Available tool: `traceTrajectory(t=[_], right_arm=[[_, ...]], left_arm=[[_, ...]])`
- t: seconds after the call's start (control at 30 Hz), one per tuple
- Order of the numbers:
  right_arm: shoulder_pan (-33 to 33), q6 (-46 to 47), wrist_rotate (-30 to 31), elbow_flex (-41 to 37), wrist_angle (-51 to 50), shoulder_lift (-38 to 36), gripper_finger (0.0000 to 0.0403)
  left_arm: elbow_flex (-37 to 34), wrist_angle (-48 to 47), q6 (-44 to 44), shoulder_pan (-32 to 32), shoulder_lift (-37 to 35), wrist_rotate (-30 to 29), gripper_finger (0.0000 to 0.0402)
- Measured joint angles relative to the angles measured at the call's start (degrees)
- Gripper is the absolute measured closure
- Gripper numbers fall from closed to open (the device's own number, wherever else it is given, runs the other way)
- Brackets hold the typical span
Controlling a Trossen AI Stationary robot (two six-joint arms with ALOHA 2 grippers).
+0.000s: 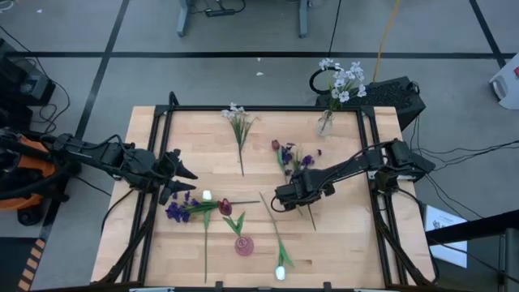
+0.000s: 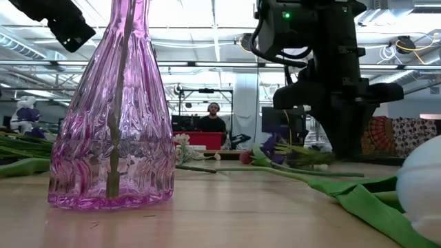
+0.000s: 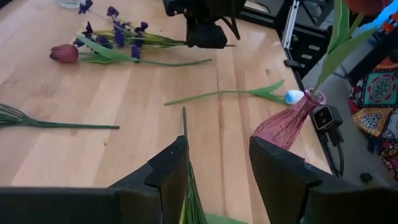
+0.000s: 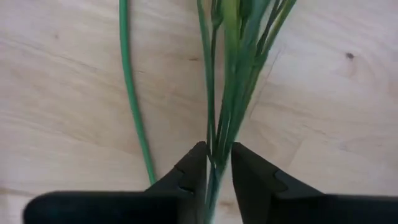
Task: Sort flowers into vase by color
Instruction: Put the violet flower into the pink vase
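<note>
My right gripper [image 1: 280, 196] stands at mid-table, slightly open around the stems of a purple flower bunch [image 1: 297, 159], which lies next to a dark red tulip [image 3: 62, 53]. My left gripper [image 1: 185, 180] hovers open at the table's left. A green stem [image 3: 185, 134] lies between its fingers untouched, beside a second purple bunch [image 1: 178, 210]. A pink vase [image 1: 243, 244] near the front edge holds one red tulip [image 1: 225, 208]. A clear vase [image 1: 326, 122] at the far edge holds white blossoms. A white spray [image 1: 238, 120] and two white tulips [image 1: 281, 272] [image 1: 207, 196] lie on the table. My right gripper has the purple bunch's bundle of thin green stems [image 4: 219, 146] between its two fingers [image 4: 191, 169], well below the blossoms. The fingers come from above, pointing down. The stems fan out beyond the fingertips and lie along the tabletop.
A single loose stem [image 4: 132, 93] lies just beside the bundle. A white tulip's bud [image 2: 420, 186] and leaf lie near the front edge, right of the pink vase [image 2: 110, 124]. A black frame [image 1: 243, 109] borders the wooden tabletop. A person sits far behind the table.
</note>
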Motion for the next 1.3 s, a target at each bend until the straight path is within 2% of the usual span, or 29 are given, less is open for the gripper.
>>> traceTrajectory(t=[0.2,0.33,0.5,0.6,0.7,0.77,0.93,1.07,1.13,1.3], right_arm=[[-0.1,3.4,5.8,0.1,0.1,0.0,0.029],[-1.0,4.7,5.9,-1.1,1.5,-0.1,0.0267],[-1.3,5.0,6.0,-6.7,11.8,-0.1,0.0252],[-1.2,7.6,6.4,-10.2,14.4,-0.6,0.0253],[-0.9,9.8,6.6,-11.8,14.9,-0.8,0.0267],[-0.5,8.0,7.1,-11.9,14.6,-0.8,0.0285],[-0.4,2.4,6.6,-11.9,15.7,-0.8,0.0379],[-0.4,-0.3,6.4,-10.7,14.1,-2.7,0.0394],[0.3,-0.4,8.0,-10.1,11.1,-5.2,0.0399],[4.2,1.2,20.0,-5.6,7.6,-15.6,0.0401]], left_arm=[[0.0,0.0,-1.5,0.0,0.0,0.0,0.0226],[0.0,0.0,-2.9,0.0,0.0,-0.2,0.0226],[0.0,0.0,-2.9,0.0,0.0,-0.8,0.0226],[0.0,0.0,-3.0,0.0,0.0,-0.8,0.0226],[0.0,0.0,-3.0,0.0,0.0,-0.8,0.0226],[0.0,0.0,-3.0,0.0,0.0,-0.8,0.0226],[0.0,0.0,-2.6,0.0,0.1,-1.0,0.0226],[0.0,-0.1,-2.6,0.0,0.1,-1.2,0.0226],[0.0,-0.1,-2.8,0.0,0.1,-1.5,0.0226],[0.0,-0.1,-2.8,0.0,0.1,-4.0,0.0226]])
